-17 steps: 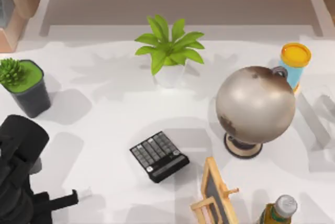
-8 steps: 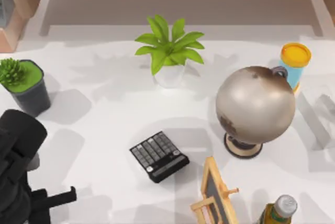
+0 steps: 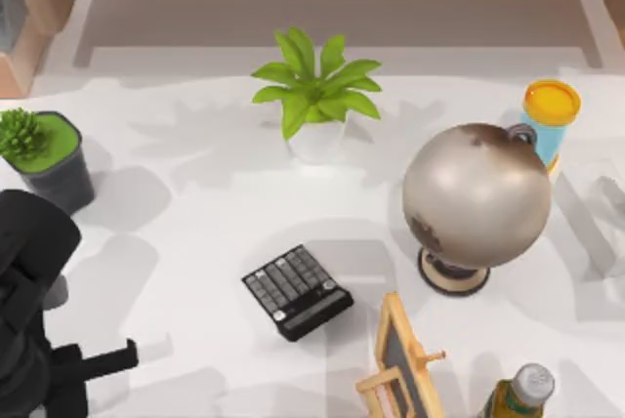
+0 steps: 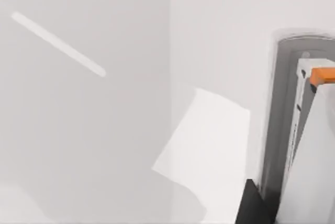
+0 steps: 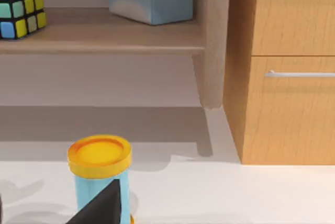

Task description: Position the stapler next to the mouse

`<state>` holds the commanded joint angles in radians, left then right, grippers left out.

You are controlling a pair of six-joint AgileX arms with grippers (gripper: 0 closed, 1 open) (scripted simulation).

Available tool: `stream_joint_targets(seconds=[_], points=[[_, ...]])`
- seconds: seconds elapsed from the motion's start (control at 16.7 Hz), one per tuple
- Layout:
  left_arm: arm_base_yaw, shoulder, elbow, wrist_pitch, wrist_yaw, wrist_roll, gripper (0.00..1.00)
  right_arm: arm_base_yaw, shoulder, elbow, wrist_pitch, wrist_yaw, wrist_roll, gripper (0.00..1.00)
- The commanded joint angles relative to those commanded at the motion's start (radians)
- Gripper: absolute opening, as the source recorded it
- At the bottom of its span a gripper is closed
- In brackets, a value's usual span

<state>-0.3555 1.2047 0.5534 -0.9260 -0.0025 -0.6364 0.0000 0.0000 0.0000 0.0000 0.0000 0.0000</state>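
Observation:
The stapler [image 4: 309,145] shows in the left wrist view as a narrow pale grey-white body with a thin dark line and an orange tab, a grey shadow around it. A dark part of the gripper sits just beside its lower end. In the top view my left gripper [image 3: 132,355] reaches right from the black arm at the table's front left, and a small pale shape [image 3: 156,347] lies at its tip. The mouse is out of view. A dark wedge of my right gripper [image 5: 104,205] shows in the right wrist view, in front of a yellow-lidded blue can [image 5: 99,174].
A black calculator [image 3: 297,291] lies at the front middle. A globe [image 3: 476,198], a small easel board [image 3: 405,364] and a bottle [image 3: 522,394] crowd the right. A leafy plant [image 3: 314,91] stands at the back, a potted succulent [image 3: 44,159] at the left.
My left arm has drifted slightly toward the back of the table, its dark finger shifting a little left and back. Nothing else has moved.

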Motion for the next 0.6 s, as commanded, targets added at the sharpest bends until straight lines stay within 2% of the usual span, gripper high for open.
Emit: stream_joint_targets(seconds=[0.3,0.6], points=[[0.050,0.029,0.090,-0.002,0.000,0.059,0.00,0.000,0.000,0.000,0.000,0.000,0.000,1.00],[0.195,0.141,0.359,-0.028,0.002,0.245,0.00,0.000,0.000,0.000,0.000,0.000,0.000,1.00]])
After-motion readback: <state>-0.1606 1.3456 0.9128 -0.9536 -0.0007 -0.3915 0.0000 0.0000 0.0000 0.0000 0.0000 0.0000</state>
